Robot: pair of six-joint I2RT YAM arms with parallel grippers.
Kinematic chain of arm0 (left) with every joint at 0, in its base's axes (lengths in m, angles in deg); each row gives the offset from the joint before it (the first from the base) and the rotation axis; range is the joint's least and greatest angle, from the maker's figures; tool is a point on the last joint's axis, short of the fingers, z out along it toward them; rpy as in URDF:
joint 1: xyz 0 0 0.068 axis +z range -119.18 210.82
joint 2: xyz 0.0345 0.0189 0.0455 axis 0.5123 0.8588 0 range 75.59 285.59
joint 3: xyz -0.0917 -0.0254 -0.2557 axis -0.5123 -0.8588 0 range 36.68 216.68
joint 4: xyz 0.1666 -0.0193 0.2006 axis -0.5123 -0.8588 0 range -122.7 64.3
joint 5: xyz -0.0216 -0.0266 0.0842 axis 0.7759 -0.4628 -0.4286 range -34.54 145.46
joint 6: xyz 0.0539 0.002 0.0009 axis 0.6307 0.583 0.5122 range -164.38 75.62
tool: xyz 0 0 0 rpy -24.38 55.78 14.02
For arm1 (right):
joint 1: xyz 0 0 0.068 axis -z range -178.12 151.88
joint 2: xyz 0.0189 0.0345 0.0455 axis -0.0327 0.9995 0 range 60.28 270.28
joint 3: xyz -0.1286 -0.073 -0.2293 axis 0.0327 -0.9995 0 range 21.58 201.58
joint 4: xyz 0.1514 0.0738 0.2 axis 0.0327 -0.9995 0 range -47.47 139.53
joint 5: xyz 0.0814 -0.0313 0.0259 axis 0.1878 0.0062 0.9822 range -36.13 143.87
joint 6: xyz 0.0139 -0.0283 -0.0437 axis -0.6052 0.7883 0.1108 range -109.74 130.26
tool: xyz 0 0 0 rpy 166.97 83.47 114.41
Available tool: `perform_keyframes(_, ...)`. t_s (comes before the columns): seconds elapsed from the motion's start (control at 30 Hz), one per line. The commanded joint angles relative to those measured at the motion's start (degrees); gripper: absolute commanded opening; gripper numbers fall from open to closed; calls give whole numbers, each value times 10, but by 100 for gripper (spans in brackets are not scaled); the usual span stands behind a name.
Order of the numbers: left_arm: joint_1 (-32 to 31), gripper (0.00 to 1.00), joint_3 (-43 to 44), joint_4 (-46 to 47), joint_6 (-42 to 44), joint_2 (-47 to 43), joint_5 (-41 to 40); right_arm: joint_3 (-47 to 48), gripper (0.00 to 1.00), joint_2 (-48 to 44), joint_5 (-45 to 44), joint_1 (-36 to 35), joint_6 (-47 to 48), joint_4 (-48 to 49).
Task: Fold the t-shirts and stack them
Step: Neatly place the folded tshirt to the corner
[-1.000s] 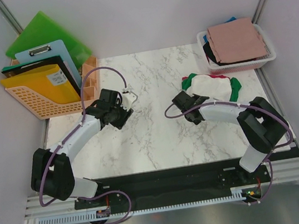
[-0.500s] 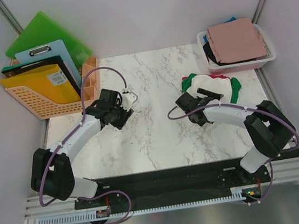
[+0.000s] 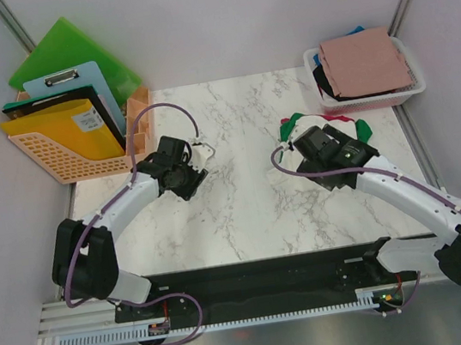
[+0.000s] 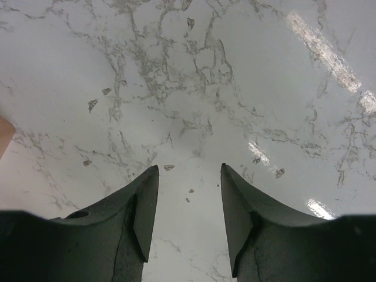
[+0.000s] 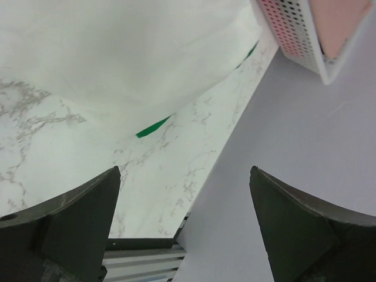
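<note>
Nearest the arm bases, the marbled surface (image 3: 245, 209) lies bare. The left claw (image 4: 189, 171) hangs low over it, left of centre, its jaws partly spread with nothing but marble between them, well apart from any cloth.

Farther back on the right, the right claw (image 5: 185, 176) is spread wide and empty over the loose pile. The cream-white t-shirt (image 5: 129, 47) lies crumpled on top, and the green t-shirt (image 3: 364, 129) peeks out from under its edge. This pile sits close to the right edge of the surface.

Beyond it, at the far right corner, the dusty-pink t-shirt (image 3: 364, 61) lies folded on top of the white basket (image 3: 415, 91).

The likely trouble is a bite that goes too deep. With jaws this wide, closing into the bunched cloth could catch the green layer along with the cream one, and both would lift together. A drag toward the near edge could also pull cloth off the side.
</note>
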Motion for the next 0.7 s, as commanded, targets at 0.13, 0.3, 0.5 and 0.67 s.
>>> perform_keyframes(0.13, -12, 53, 39, -12, 7, 25, 6, -37, 98, 7, 35, -1, -5, 8)
perform_keyframes(0.3, -13, 52, 35, -11, 6, 21, -2, -70, 98, 36, -30, 9, 35, 119)
perform_keyframes(0.5, -14, 52, 18, 5, 14, -17, -39, 37, 98, 108, 341, 281, 10, 80)
perform_keyframes(0.67, -12, 53, 21, 27, 31, -25, -53, 98, 98, 239, 616, 455, 59, -17)
